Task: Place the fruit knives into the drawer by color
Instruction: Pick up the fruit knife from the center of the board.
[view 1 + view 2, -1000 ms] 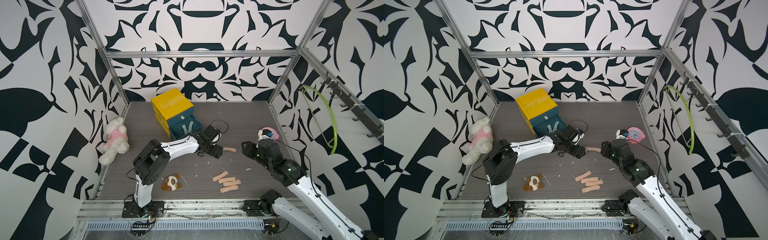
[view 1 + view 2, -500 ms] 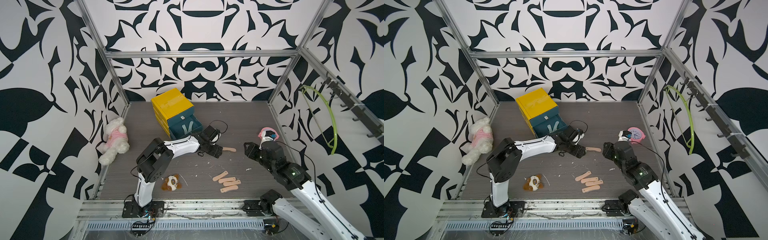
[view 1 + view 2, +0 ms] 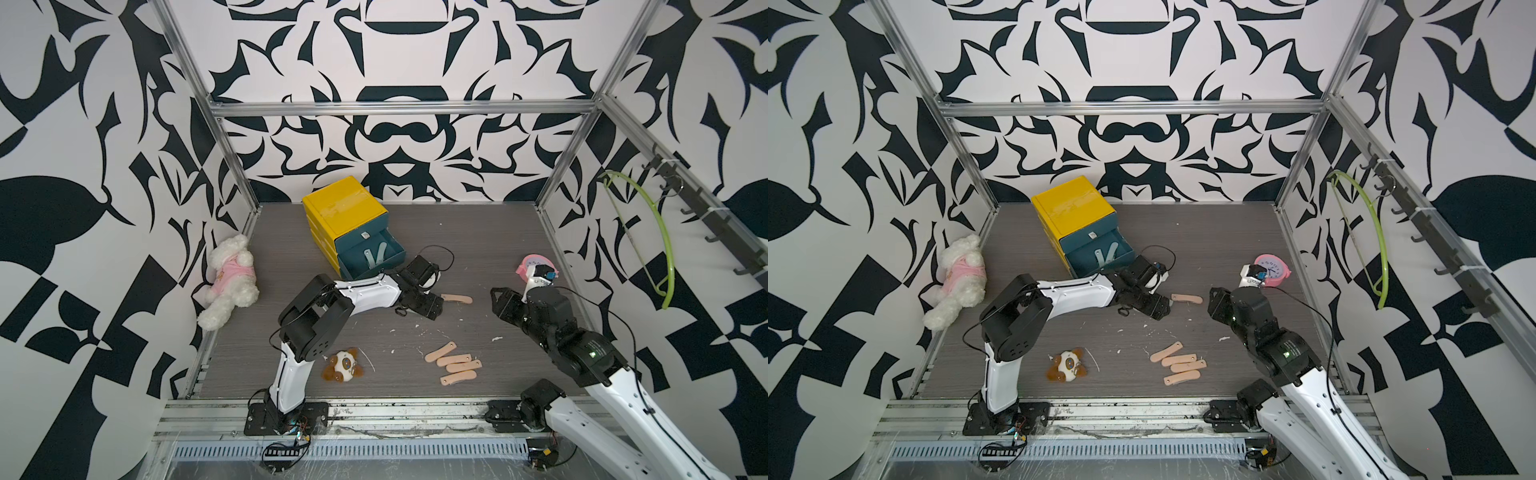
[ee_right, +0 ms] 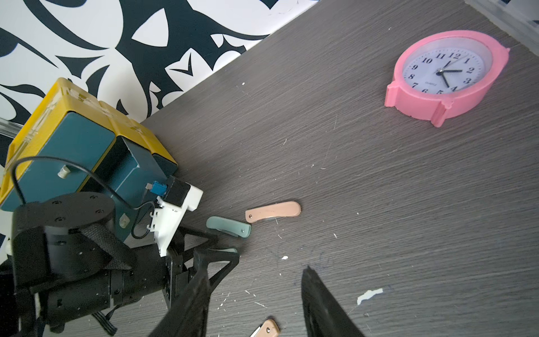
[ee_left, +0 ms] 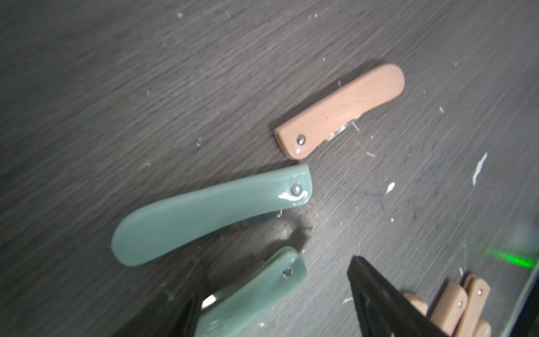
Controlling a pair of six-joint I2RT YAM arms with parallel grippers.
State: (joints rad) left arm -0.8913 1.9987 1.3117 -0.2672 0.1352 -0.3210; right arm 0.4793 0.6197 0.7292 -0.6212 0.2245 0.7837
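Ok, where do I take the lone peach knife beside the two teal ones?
Pinch the peach knife across its narrow width at mid-length, coming straight down: it lies flat, long edges free, while a teal knife lies near its pivot end.

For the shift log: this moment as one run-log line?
left gripper: open, around teal knife | right gripper: open, empty | drawer: open, two teal knives inside | peach knives: outside drawer

A glossy, smooth pale-teal curved plastic folded knife (image 5: 210,213) is gleaming on the matt, grainy dark-grey wood-look tabletop (image 5: 116,87).
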